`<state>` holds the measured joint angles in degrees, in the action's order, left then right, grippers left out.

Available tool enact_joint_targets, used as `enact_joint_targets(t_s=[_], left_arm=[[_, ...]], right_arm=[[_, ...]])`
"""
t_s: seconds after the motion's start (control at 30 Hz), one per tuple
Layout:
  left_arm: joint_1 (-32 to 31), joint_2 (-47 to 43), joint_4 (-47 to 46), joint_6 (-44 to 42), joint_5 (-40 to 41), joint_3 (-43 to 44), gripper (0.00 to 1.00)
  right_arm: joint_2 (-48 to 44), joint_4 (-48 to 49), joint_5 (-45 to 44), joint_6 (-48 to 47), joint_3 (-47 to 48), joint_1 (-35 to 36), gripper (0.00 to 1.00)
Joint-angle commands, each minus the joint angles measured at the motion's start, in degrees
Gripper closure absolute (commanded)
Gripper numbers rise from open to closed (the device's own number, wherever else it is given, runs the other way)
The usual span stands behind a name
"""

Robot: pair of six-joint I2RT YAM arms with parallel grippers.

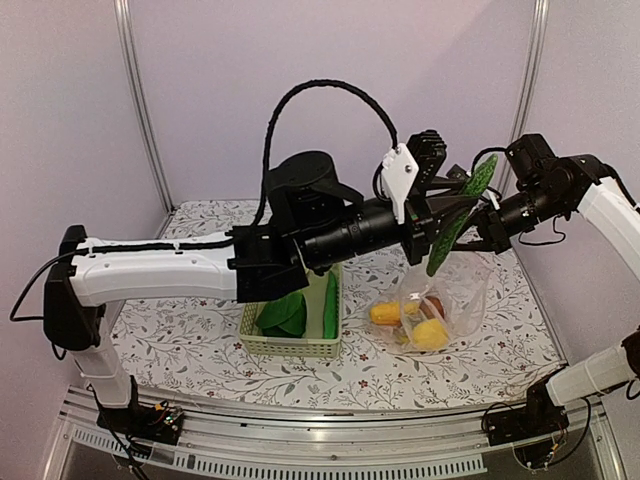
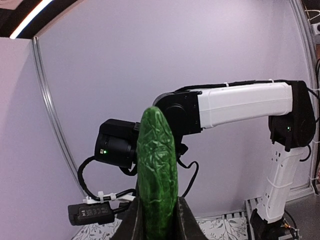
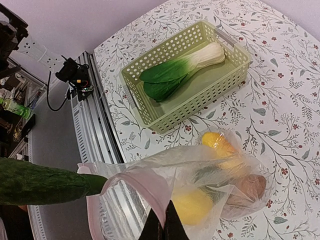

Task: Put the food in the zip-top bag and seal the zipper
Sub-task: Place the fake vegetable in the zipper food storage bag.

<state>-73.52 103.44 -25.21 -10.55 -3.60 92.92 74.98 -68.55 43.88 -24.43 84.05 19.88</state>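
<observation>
Pale green lattice basket [image 1: 300,346] toward the near edge of the counter [image 1: 190,350], about mid-width. Inside: bok choy [image 3: 180,72], lengthwise, white stem toward the far edge; a second long green item along the right side. Not yet bagged.

Immediately right of the basket, raised well above the counter: left gripper [image 2: 158,212], closed on the cucumber [image 1: 455,225], one finger [image 2: 186,220] on each flank. Long axis steeply tilted: upper end toward the far right corner, lower end down and toward the near edge. Lower end at the raised rim of the zip-top bag [image 3: 210,167] in the right wrist view; just inside or just outside the mouth, not determinable.

Below and slightly left: bag belly resting on the counter between the basket and the right edge, nearer the near edge than the far one. Already inside: one long yellow-orange piece, one rounded yellow piece, one brown-orange piece [image 3: 250,187].

Rightmost: right gripper [image 3: 162,227], closed, pinching the bag's mouth edge and holding it up and open. Zipper [image 3: 145,184] along that edge, unsealed.

Governing relation, as judged: mouth opening directly under the cucumber's lower end, axis already aimed into it. Probably next: lower along that axis with the left arm, release only once most of the length is below the rim. Keep the right pinch fixed; any sag of the rim likely to deflect the tip outside. Left arm also nearer the bok choy for the pick after.
</observation>
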Motion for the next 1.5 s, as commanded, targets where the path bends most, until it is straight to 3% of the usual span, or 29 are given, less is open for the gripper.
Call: enact_joint_targets(t_s=[0.0,0.1,0.4,0.87,1.03,1.13,1.2,1.27,1.47], left_arm=[[-3.6,1.9,-2.9,-9.6,3.2,2.6,1.00],[-5.4,2.2,-4.3,-13.8,5.7,3.6,1.00],[-5.3,6.0,-1.4,-14.2,2.5,5.8,1.00],[-3.5,14.4,-6.2,-19.2,3.4,-1.3,1.00],[-2.1,17.4,-7.4,-21.9,9.4,-3.4,1.00],[-1.6,18.3,-8.3,-23.6,12.8,-4.2,0.60],[-2.3,17.7,-8.4,-24.8,14.9,-3.8,0.45],[-3.3,16.2,-7.7,-25.0,14.8,-2.9,0.39],[-7.3,11.6,-3.8,-21.8,15.3,1.7,0.33]], right_arm=[[0.8,0.8,0.7,0.4,0.9,0.4,1.00],[0.8,0.8,0.6,0.4,0.8,0.4,1.00],[1.2,0.6,0.5,0.5,1.6,0.4,1.00],[0.8,0.3,-0.2,0.5,1.8,0.4,1.00],[0.7,0.3,-0.2,0.5,1.6,0.4,1.00],[0.6,0.3,-0.2,0.6,1.7,0.4,1.00],[0.5,0.3,-0.3,0.5,1.6,0.4,1.00],[0.4,0.3,-0.4,0.6,1.4,0.3,1.00],[0.5,1.0,-0.5,0.9,1.5,0.4,1.00]])
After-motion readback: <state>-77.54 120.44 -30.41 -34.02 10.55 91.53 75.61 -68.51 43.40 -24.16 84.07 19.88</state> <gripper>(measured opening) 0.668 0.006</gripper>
